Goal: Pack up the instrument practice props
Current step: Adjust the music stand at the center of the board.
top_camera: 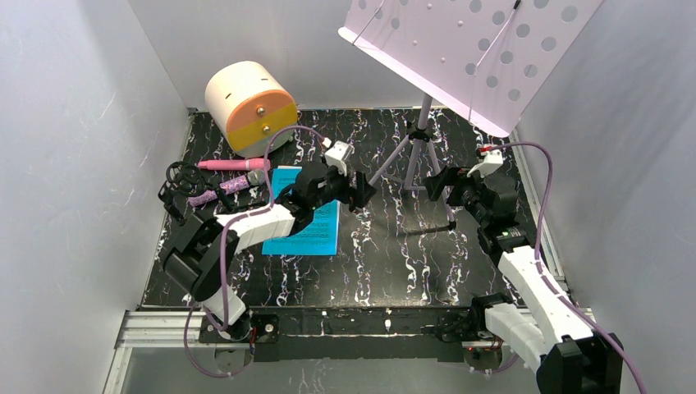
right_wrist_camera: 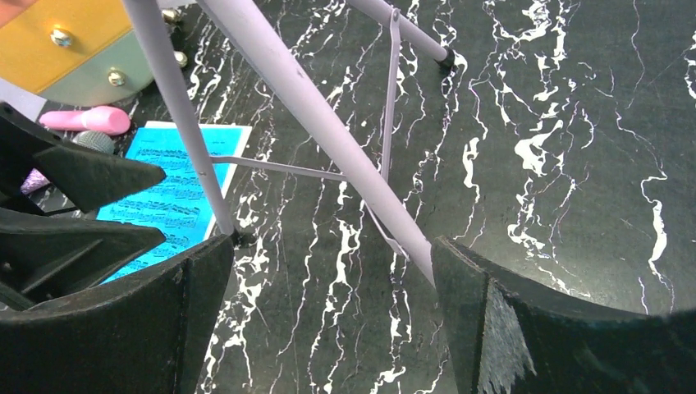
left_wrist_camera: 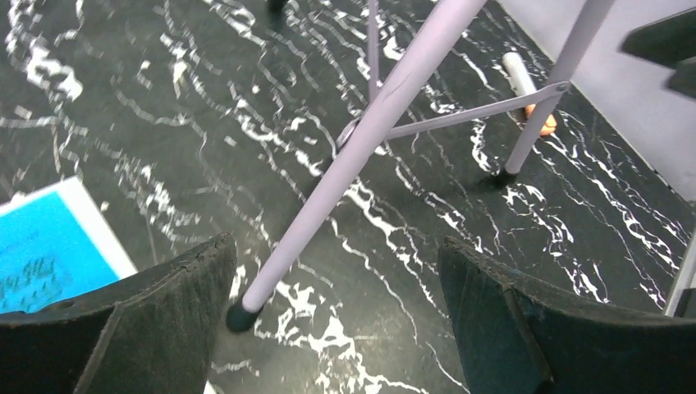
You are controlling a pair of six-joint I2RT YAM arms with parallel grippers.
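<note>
The lilac perforated music rack (top_camera: 468, 49) stands on its tripod legs (top_camera: 418, 156) at the back right of the mat. My left gripper (top_camera: 365, 193) is open just left of the legs. One leg (left_wrist_camera: 353, 148) slants between its fingers, its black foot (left_wrist_camera: 240, 316) close to the left finger. My right gripper (top_camera: 435, 182) is open on the legs' right side, with another leg (right_wrist_camera: 328, 139) running down to its right finger. A blue sheet-music page (top_camera: 316, 230) lies under the left arm. The pink microphone (top_camera: 234, 164), purple microphone (top_camera: 222, 189) and black mic tripods (top_camera: 180, 185) lie at the left.
A cream cylinder box (top_camera: 250, 107) with an orange and grey face lies at the back left corner. White walls close in the mat on three sides. A small white and orange stick (left_wrist_camera: 525, 82) lies at the mat's edge by the wall.
</note>
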